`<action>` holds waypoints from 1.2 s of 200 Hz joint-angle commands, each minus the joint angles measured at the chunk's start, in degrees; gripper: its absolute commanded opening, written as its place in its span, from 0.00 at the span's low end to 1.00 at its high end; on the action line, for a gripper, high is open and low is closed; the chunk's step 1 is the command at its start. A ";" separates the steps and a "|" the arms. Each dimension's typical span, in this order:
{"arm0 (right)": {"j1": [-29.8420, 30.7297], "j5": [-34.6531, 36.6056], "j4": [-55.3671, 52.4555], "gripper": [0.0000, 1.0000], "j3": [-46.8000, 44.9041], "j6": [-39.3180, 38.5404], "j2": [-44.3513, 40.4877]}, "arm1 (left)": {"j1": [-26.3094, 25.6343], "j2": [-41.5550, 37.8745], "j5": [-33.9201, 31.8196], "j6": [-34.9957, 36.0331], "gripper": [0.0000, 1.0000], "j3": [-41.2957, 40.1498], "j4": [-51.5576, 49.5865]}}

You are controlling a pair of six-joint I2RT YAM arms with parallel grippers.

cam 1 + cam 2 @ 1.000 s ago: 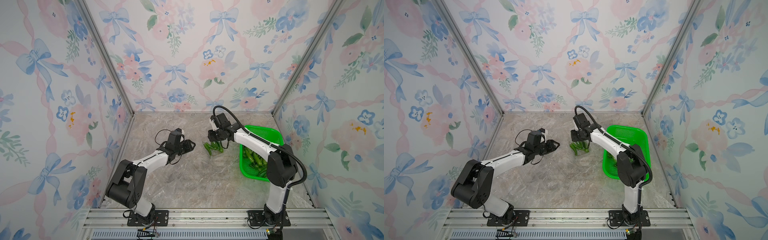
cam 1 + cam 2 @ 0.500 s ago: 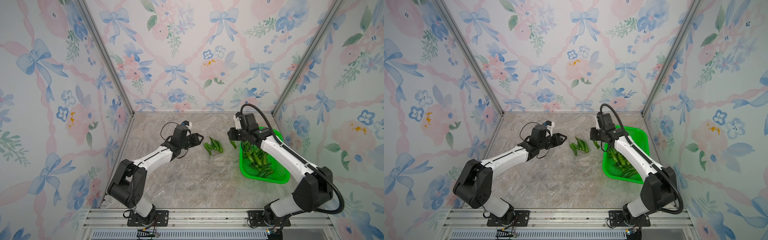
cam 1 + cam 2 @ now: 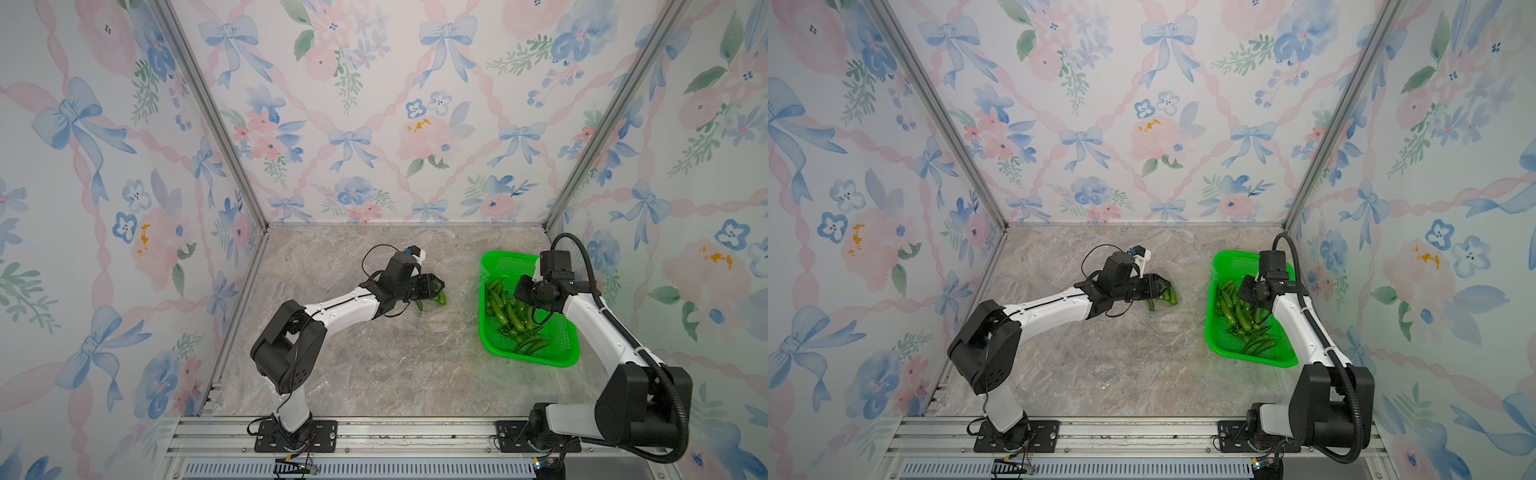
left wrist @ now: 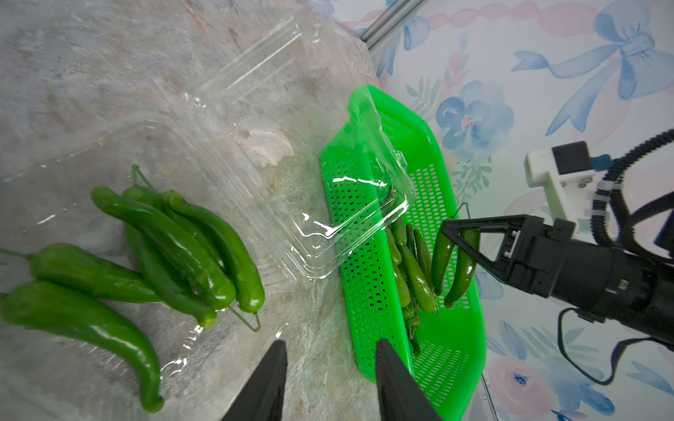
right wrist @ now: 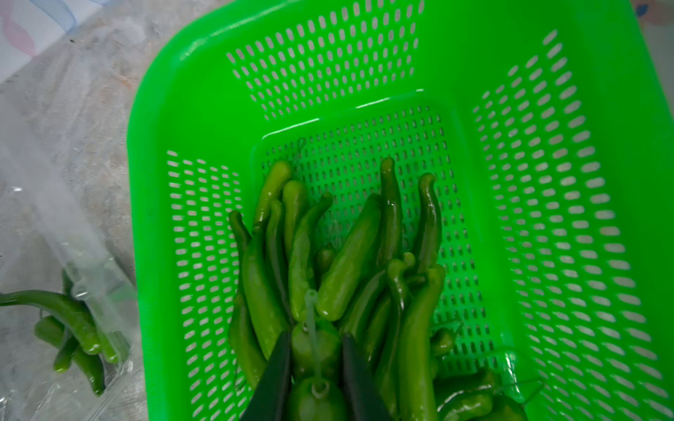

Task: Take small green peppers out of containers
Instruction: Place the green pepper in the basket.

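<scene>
Several small green peppers point(image 4: 175, 248) lie in a clear container point(image 4: 255, 204) at the middle of the table, also seen in both top views point(image 3: 441, 297) point(image 3: 1171, 296). My left gripper point(image 4: 330, 359) is open and empty just beside them point(image 3: 437, 287). The container's open lid leans on the green basket's left rim. My right gripper point(image 5: 315, 348) hangs over the basket point(image 5: 182, 109), shut on two peppers point(image 4: 443, 255) that dangle from its fingertips. More peppers point(image 3: 509, 311) are heaped inside the basket.
The green perforated basket point(image 3: 532, 361) stands at the right of the marble floor, close to the right wall. Faint glints of clear plastic point(image 3: 365, 332) show on the floor in front of the left arm. Patterned walls close in three sides.
My right gripper carried peppers from the pile at the centre rightward to above the basket. My left gripper moved right, up to the peppers in the clear container.
</scene>
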 commanded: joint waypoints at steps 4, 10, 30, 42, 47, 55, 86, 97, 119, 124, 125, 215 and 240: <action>-0.18 0.58 -0.43 0.33 -0.73 0.37 1.45 | -0.06 0.86 0.37 0.40 0.43 1.16 -0.44; -0.15 0.67 -0.58 0.36 -0.58 0.10 1.59 | -0.04 0.83 0.28 0.45 0.43 1.08 -0.40; 0.26 1.31 -1.84 0.52 0.27 -0.70 0.73 | 0.12 0.14 -0.19 0.88 0.45 0.66 -0.48; 1.08 2.46 -2.97 0.56 1.29 -1.52 -0.19 | 0.46 -0.34 -0.36 1.09 0.46 0.24 -0.56; 1.58 3.20 -3.56 0.56 1.80 -1.89 -0.71 | 0.63 -0.45 -0.29 1.17 0.45 0.05 -0.60; 2.52 3.91 -4.07 0.57 2.71 -2.71 -1.42 | 1.01 -0.99 -0.33 1.20 0.45 -0.34 -0.68; 9.85 1.50 -3.61 0.55 5.98 -4.43 -2.19 | 3.36 -4.79 -1.29 1.26 0.46 -3.42 -0.91; 13.75 1.25 -3.37 0.55 7.90 -4.55 -1.35 | 4.46 -6.30 -1.68 1.28 0.46 -4.83 -0.94; 21.37 1.19 -2.76 0.53 12.78 -4.63 2.29 | 7.08 -8.76 -1.59 1.21 0.46 -7.75 -1.15; 22.92 1.04 -2.69 0.53 14.14 -4.64 3.58 | 7.58 -9.45 -1.64 1.21 0.46 -8.40 -1.30; 23.16 0.92 -2.66 0.53 14.40 -4.63 3.79 | 7.70 -9.57 -1.69 1.25 0.46 -8.54 -1.33; 32.99 0.89 -0.03 0.45 30.79 -5.50 29.32 | 12.05 -15.53 -2.53 1.19 0.46 -16.43 -1.70; 33.01 0.89 -0.58 0.43 32.25 -5.89 31.98 | 12.55 -15.23 -2.10 1.20 0.46 -16.64 -1.66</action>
